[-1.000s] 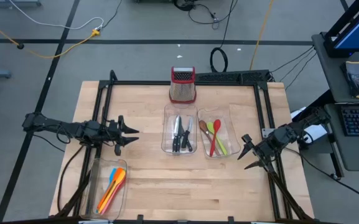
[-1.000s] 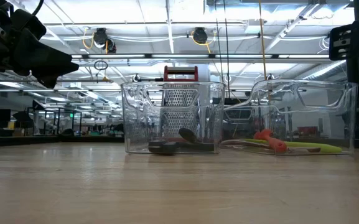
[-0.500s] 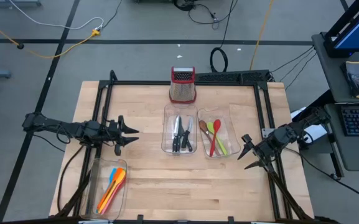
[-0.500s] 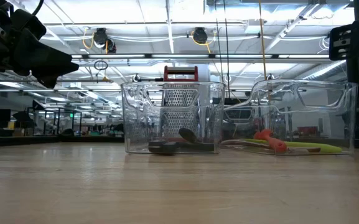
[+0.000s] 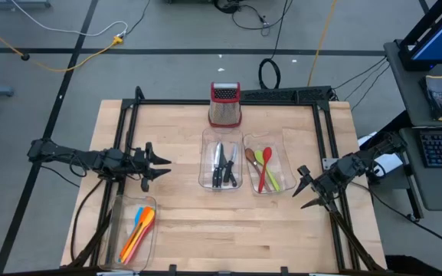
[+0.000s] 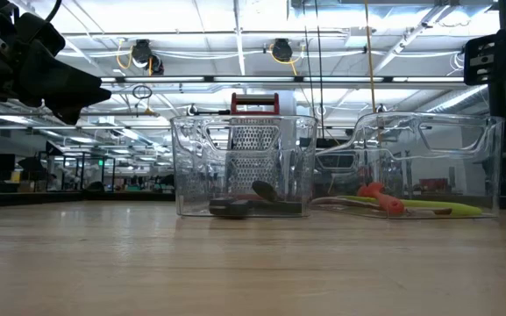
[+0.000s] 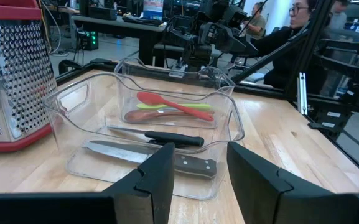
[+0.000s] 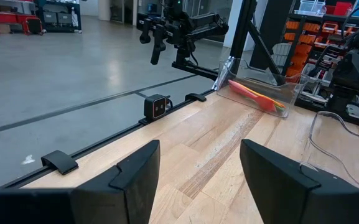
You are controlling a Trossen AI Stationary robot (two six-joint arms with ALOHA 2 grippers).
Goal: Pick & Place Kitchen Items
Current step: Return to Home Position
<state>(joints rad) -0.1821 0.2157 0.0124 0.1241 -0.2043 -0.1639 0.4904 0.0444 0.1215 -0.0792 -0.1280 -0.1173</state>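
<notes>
While both arms wait at the side edges of the tabletop [image 5: 182, 222], nothing is held. The left tool [image 5: 165, 162] hovers at the left edge, pointing inward, its two fingers spread apart and empty. The right tool [image 5: 303, 189] sits at the right edge, fingers likewise apart and empty.

Three clear trays are counted. The middle tray [image 5: 204, 175] holds the black-handled knives [image 5: 221, 165]; the left wrist view shows two plainly, and the high view suggests more, but the exact number cannot be told. The right tray [image 5: 285, 162], just beside it, holds one red spoon [image 5: 262, 175], one green spoon [image 5: 267, 156] and one brown spoon [image 5: 250, 156]. The left tray [image 5: 113, 230], well apart near the front left corner, holds orange spatulas [image 5: 140, 231] and one blue piece [image 5: 139, 216]; their count is unclear.

One metal grater [image 5: 225, 107] stands upright behind the middle tray.
</notes>
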